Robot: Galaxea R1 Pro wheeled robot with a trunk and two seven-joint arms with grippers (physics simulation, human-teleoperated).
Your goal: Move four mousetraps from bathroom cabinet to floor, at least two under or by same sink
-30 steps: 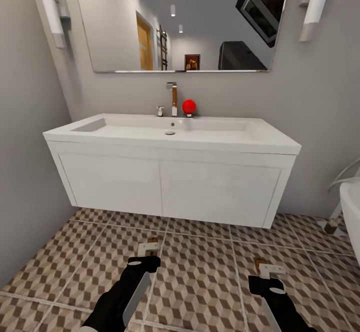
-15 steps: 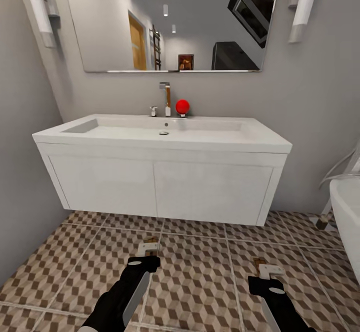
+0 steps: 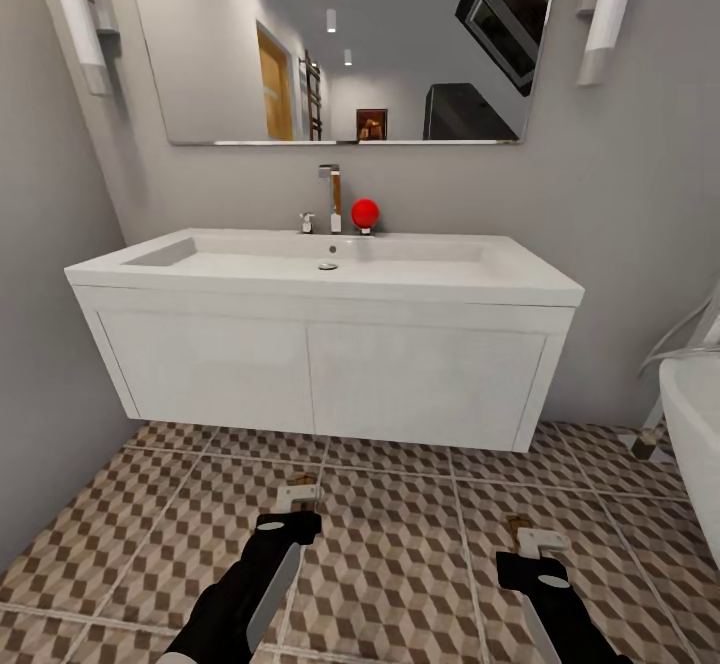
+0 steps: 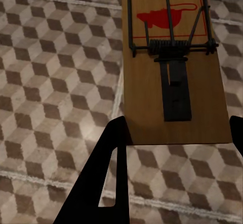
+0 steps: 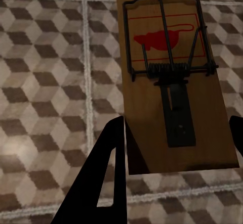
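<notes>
Head faces sink (image 3: 330, 269); wrists (close) overlook shared floor (image 4: 55, 82).

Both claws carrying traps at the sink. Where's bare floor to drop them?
Bare cube-patterned tile floor runs between the left claw and right claw, each shut on a tan wooden mousetrap, and on under the white boxy sink vanity. Tighter at the right by the white bathtub and at the left by the grey wall.
</notes>
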